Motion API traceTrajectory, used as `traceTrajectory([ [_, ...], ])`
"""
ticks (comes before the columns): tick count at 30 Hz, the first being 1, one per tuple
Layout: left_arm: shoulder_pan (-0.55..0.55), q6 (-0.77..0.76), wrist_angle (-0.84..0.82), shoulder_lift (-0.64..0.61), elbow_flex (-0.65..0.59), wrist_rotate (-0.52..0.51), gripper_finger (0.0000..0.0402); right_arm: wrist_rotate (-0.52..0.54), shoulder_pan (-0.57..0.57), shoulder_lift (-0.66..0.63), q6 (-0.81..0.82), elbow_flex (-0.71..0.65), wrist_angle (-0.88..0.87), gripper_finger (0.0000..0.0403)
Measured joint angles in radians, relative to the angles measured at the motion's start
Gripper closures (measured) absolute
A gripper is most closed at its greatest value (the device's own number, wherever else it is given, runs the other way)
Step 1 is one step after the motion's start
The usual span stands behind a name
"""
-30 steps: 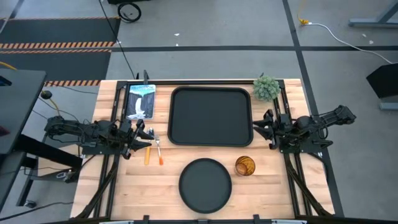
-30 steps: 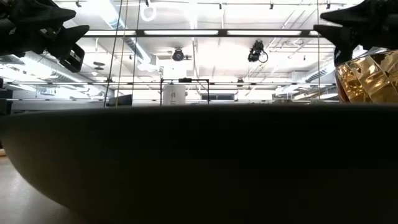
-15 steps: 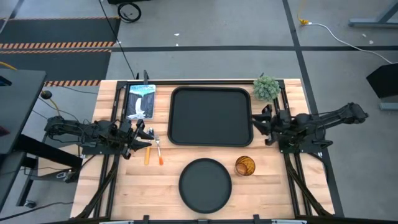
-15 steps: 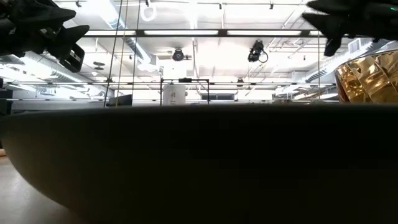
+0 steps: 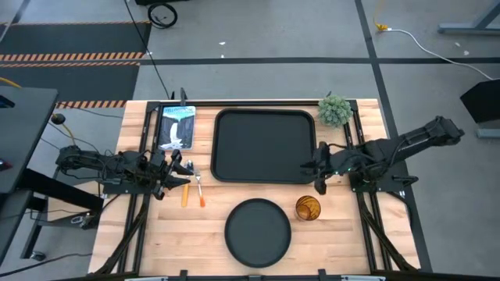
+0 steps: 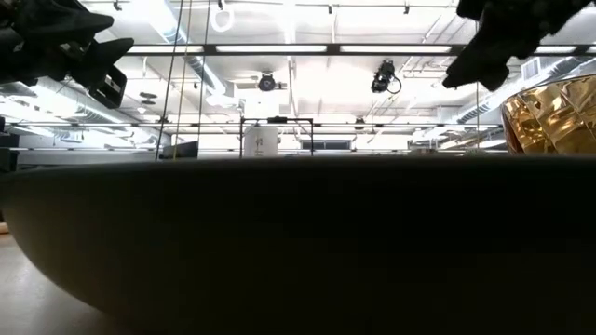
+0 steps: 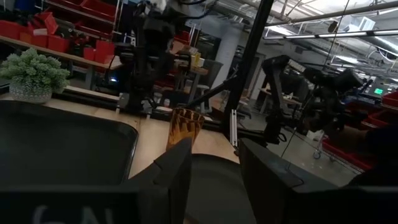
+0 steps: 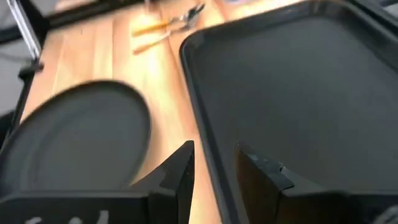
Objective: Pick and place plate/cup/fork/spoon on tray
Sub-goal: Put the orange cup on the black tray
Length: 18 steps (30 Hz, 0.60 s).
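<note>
The black tray (image 5: pixel 266 146) lies at the table's middle, toward the far edge. The round black plate (image 5: pixel 258 232) lies flat on the table near the front edge, and the amber cup (image 5: pixel 307 208) stands upright to its right. The fork (image 5: pixel 200 193) and the spoon (image 5: pixel 185 194) lie side by side left of the tray. My right gripper (image 5: pixel 315 176) is open and empty above the tray's right rim, just beyond the cup. My left gripper (image 5: pixel 186 172) is open and empty, raised above the metal ends of the fork and spoon.
A small green plant (image 5: pixel 334 111) stands at the tray's far right corner. A blue and white flat item (image 5: pixel 177 126) lies left of the tray's far corner. Dark frame rails run along both table sides. Bare wood shows between the plate and the utensils.
My right gripper has gone toward the table's left edge, from beside the right rail out to the tray's right rim near the cup, with its fingers tipping down. The plate, cup, fork and spoon have stayed where they were.
</note>
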Motion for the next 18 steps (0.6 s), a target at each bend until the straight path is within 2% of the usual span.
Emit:
traceTrajectory([
  [7,0.0,0.0,-0.002,0.0,0.0,0.0,0.026,0.004,0.063,0.16,-0.007,0.204,-0.262,0.028],
  [12,0.0,0.0,0.0,0.0,0.0,0.0,0.026,-0.014,0.083,0.272,-0.006,0.343,-0.447,0.0253],
  [18,0.0,0.0,-0.001,0.0,0.0,0.0,0.026,-0.112,0.085,0.418,-0.008,0.47,-0.632,0.0216],
])
